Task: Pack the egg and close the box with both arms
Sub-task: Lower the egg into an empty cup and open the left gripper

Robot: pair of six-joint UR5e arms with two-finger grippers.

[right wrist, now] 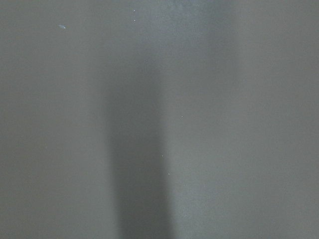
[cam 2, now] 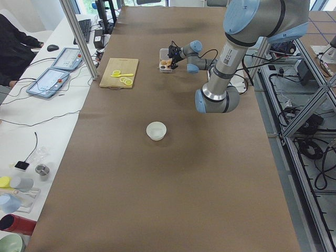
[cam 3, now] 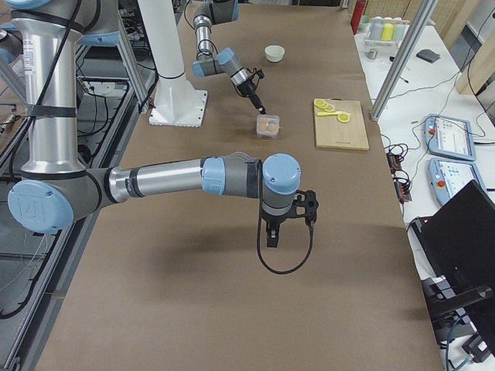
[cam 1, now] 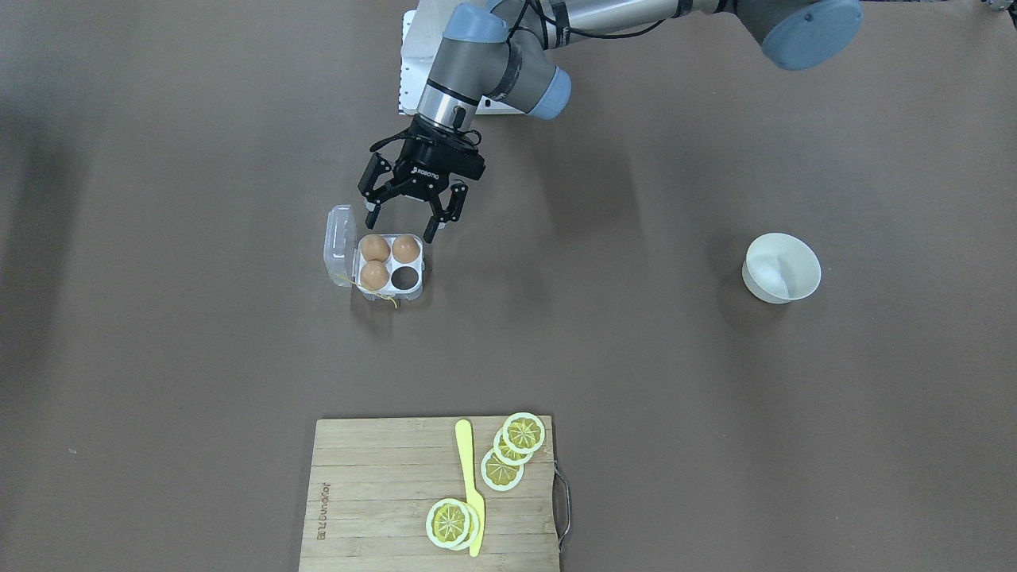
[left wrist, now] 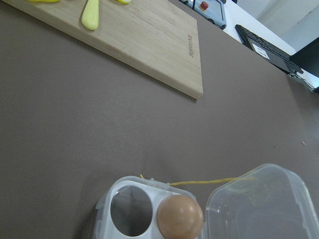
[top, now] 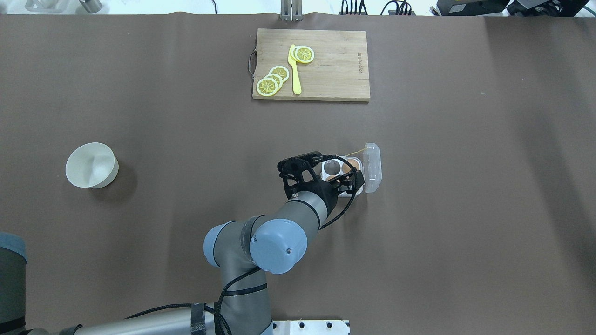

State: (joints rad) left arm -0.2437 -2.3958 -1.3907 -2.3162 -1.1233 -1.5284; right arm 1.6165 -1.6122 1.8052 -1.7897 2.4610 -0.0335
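Three orange-brown eggs are seated in the four cups of the box point(cam 1: 416, 284), a small clear carton, and one cup point(cam 1: 406, 277) is seen empty. The left gripper point(cam 1: 402, 222) is held just above the box's robot-side edge, its fingers point(cam 1: 437, 222) spread wide with nothing between them. The egg point(cam 1: 406, 249), judged to be the one packed, lies just beyond one fingertip, with the empty cup beyond it. A second egg point(cam 1: 375, 248) lies just beyond the other fingertip, and a third egg point(cam 1: 374, 275) farther on. Beside these two, the hinged lid point(cam 1: 339, 242) is stood open. The right gripper point(cam 3: 271, 239) is hung over bare table, well apart from the box. Its fingers are spread wide. Packing is judged done; closing the lid with both arms is not yet done.
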